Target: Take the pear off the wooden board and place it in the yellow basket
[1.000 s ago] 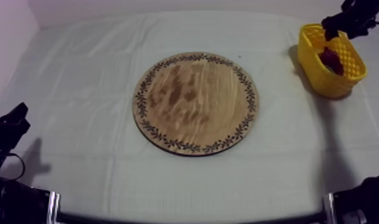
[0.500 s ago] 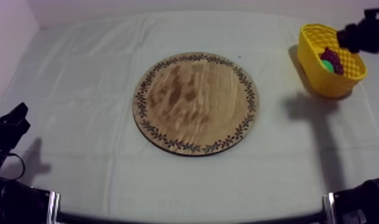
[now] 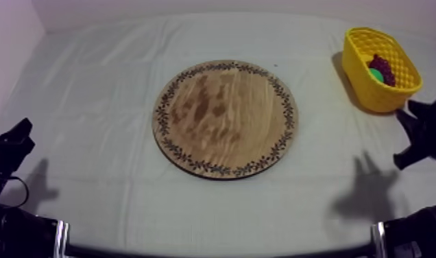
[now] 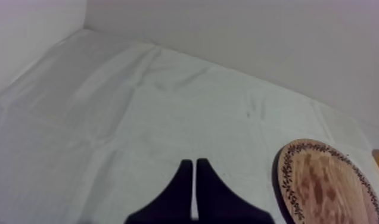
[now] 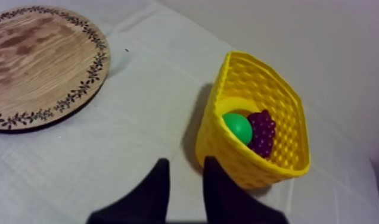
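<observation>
The green pear (image 3: 376, 74) lies inside the yellow basket (image 3: 371, 33) at the table's far right, beside a bunch of dark grapes (image 3: 385, 67). The round wooden board (image 3: 225, 118) in the middle carries nothing. My right gripper (image 3: 404, 137) hangs over the cloth in front of the basket, apart from it. In the right wrist view its fingers (image 5: 186, 164) stand a little apart with nothing between them, short of the basket (image 5: 251, 59) holding the pear (image 5: 236, 127) and grapes (image 5: 262, 132). At the near left rests my left gripper (image 3: 22, 130), its fingers together as a wedge (image 4: 195, 170).
The board (image 5: 37, 59) lies well to the side of the basket, with bare cloth between them. Seen from the left wrist, the board's rim (image 4: 284, 179) sits to the right of the fingers. A pale wall borders the table's far and left sides.
My right arm has drawn back from above the basket to the cloth in front of it, its fingers narrowing. The pear now shows in the basket. The left arm is still.
</observation>
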{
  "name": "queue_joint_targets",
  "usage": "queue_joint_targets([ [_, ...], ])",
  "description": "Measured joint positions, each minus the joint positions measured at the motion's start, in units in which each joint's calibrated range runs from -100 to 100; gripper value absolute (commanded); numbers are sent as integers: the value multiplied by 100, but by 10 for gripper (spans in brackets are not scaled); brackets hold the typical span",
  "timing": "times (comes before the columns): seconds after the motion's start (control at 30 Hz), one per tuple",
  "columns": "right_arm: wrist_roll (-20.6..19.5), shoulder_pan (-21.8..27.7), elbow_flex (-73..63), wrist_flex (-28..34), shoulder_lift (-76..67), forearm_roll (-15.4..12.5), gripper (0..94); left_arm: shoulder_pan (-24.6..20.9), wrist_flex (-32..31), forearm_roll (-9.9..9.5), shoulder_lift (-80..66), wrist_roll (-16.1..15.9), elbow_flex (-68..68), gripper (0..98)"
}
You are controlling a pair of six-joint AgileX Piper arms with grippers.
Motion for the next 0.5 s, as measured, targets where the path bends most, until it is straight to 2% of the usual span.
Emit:
queue_joint_targets([
  [0.13, -18, -46, 400, 187, -710, 164, 21, 0, 0, 0, 0, 0, 0, 1],
  [0.37, -601, -192, 469, 514, -1306, 301, 11, 0, 0, 0, 0, 0, 0, 1],
  [0.5, -789, -213, 469, 656, -1320, 447, 11, 0, 0, 0, 0, 0, 0, 1],
])
